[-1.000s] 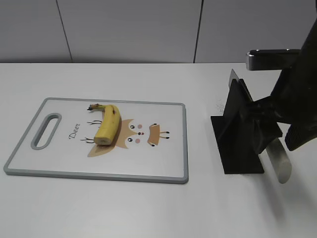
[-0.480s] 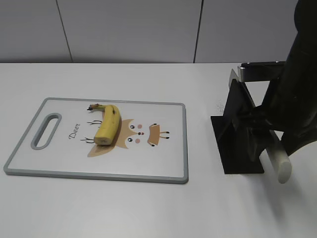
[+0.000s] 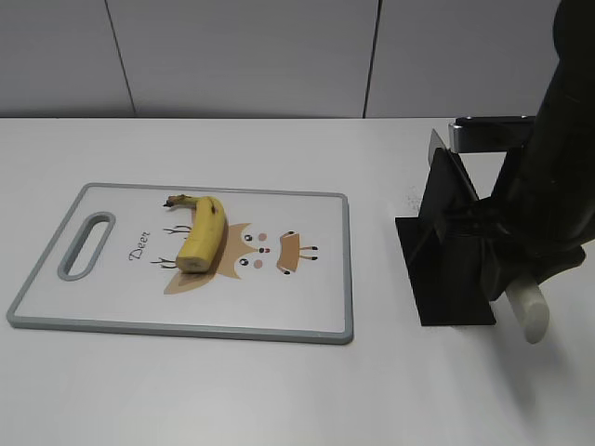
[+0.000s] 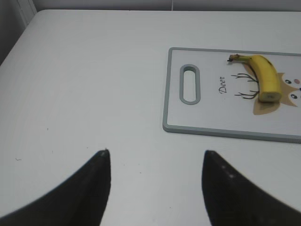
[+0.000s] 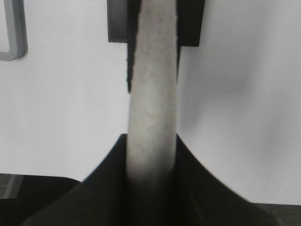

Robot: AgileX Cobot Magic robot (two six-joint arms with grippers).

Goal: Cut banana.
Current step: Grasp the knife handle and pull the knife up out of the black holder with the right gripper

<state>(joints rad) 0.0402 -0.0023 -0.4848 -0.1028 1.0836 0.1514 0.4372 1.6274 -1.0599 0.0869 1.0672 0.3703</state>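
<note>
The banana (image 3: 201, 234) is a short yellow piece with a dark stem tip. It lies on the white cutting board (image 3: 349, 269) over the deer print, and also shows in the left wrist view (image 4: 265, 77). My right gripper (image 5: 151, 139) is shut on the pale grey knife handle (image 5: 153, 94), which sticks out of the black knife stand (image 3: 446, 251) at the right of the table. The handle's end (image 3: 530, 314) shows below my right arm (image 3: 548, 204). My left gripper (image 4: 155, 153) is open and empty over bare table, left of the board (image 4: 165, 108).
The board has a grey rim and a slot handle (image 3: 85, 244) at its left end. White table (image 3: 279, 390) lies around it, with a grey panelled wall behind. The stand's base (image 5: 117, 21) shows at the top of the right wrist view.
My right arm has shifted a little left and lower at the stand, and the knife handle has turned slightly in its grip. Banana and board have not moved.
</note>
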